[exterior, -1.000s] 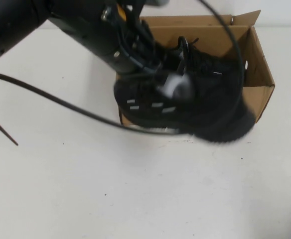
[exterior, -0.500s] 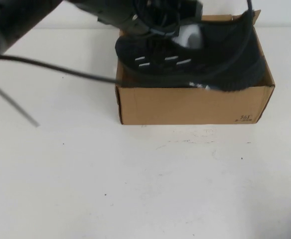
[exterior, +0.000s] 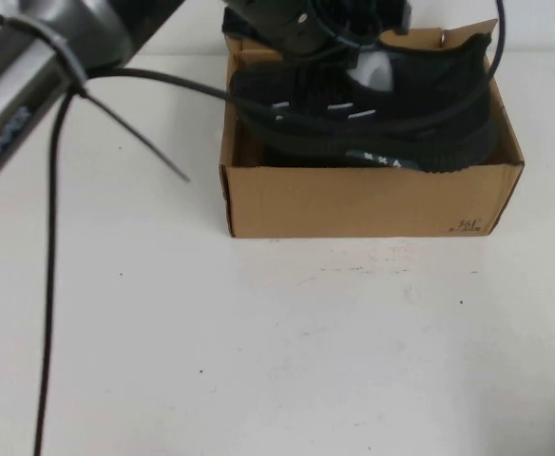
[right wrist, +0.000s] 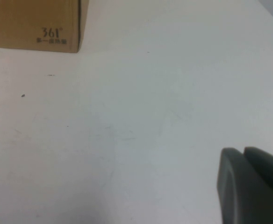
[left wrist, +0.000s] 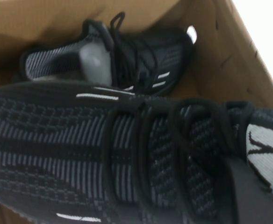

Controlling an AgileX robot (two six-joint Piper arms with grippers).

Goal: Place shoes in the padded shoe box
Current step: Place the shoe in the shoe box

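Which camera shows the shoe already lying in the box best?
The left wrist view: the first shoe lies on the box floor beyond the carried shoe. In the high view the carried shoe hides it; the right wrist view shows only the box corner.

The padded shoe box (right wrist: 33,23) corner reads "361°" in black print.

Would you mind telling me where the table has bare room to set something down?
Free: the wide white table in front of the padded shoe box, and the strip to its left, crossed only by a cable. The right tool rests over bare table. Crowded: inside the box, where the left tool holds one shoe above the other shoe.
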